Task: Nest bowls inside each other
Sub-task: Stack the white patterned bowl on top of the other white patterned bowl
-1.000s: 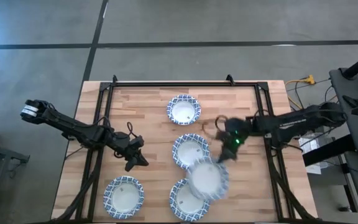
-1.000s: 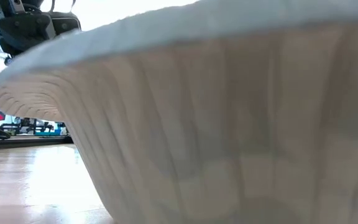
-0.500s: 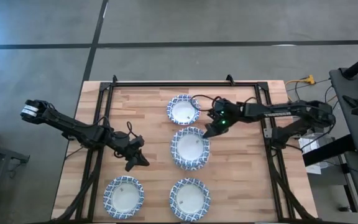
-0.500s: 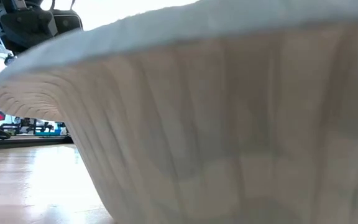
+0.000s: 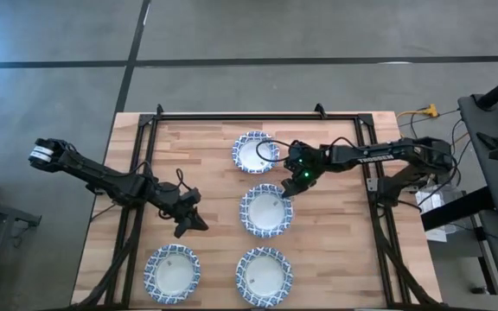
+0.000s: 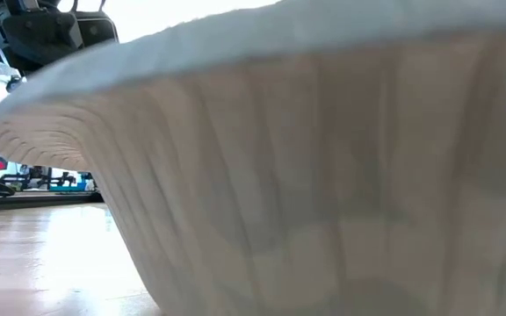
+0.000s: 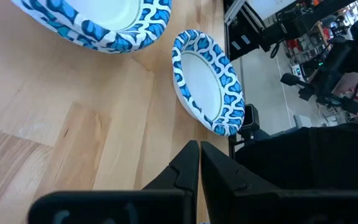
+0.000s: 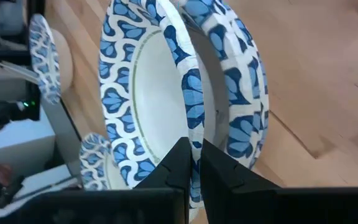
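Since a second ago your right hand [image 5: 285, 189] dropped the carried bowl onto the middle stack [image 5: 265, 210] and sits pinched on its near rim. Far bowl [image 5: 255, 151] lies just beyond; left hand [image 5: 190, 224] idles closed, empty.

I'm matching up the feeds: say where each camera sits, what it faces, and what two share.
High: overhead, straight down on the wooden table; both arms.
Low: tabletop level, blocked by a pale ribbed bowl wall.
Left wrist: past shut fingers at blue-and-white patterned bowls.
Right wrist: fingers on the middle bowl's rim, also seen from above.
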`<state>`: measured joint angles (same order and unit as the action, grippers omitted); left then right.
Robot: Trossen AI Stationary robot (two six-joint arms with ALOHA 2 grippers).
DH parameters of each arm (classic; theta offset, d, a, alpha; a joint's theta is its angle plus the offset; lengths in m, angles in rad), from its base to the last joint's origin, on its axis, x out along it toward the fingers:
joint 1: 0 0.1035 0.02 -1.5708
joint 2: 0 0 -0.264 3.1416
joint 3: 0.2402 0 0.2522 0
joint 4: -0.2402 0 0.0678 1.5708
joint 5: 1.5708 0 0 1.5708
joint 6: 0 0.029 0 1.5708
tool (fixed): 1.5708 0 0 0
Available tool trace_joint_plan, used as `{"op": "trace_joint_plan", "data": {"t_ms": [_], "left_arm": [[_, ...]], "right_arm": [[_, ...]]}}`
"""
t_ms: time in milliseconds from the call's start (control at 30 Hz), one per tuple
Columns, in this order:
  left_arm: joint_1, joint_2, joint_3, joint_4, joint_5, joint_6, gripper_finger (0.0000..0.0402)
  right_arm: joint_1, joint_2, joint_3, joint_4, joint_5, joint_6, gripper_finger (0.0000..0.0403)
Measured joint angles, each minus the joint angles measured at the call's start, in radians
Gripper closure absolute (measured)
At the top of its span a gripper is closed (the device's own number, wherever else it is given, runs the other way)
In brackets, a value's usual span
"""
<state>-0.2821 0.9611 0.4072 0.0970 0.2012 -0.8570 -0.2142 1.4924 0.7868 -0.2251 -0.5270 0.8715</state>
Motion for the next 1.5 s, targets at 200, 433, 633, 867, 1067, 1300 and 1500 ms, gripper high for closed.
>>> {"op": "trace_joint_plan", "data": {"t_ms": [200, 433, 633, 867, 1067, 1300, 1500], "left_arm": [[0.0, 0.001, 0.0, 0.0, 0.0, 0.006, 0.0402], [0.0, 0.001, 0.0, 0.0, 0.0, 0.007, 0.0402], [0.0, 0.001, 0.0, 0.0, 0.0, 0.006, 0.0402], [0.0, 0.001, -0.001, 0.0, 0.0, 0.003, 0.0402], [0.0, 0.001, -0.001, 0.0, 0.0, 0.0, 0.0402], [0.0, 0.001, -0.001, 0.0, 0.0, -0.001, 0.0402], [0.0, 0.001, -0.001, 0.0, 0.0, -0.002, 0.0402]], "right_arm": [[0.008, -0.006, 0.0, -0.05, 0.0, -0.05, 0.0352], [0.011, -0.005, 0.019, -0.048, 0.005, -0.062, 0.0282], [0.011, -0.005, 0.047, -0.051, 0.005, -0.087, 0.024], [0.009, -0.005, 0.082, -0.092, 0.008, -0.158, 0.0216], [0.011, -0.005, 0.125, -0.232, 0.036, -0.3, 0.0213], [0.023, -0.005, 0.167, -0.382, 0.12, -0.458, 0.0214], [0.097, -0.006, 0.183, -0.381, 0.12, -0.54, 0.0227]]}}
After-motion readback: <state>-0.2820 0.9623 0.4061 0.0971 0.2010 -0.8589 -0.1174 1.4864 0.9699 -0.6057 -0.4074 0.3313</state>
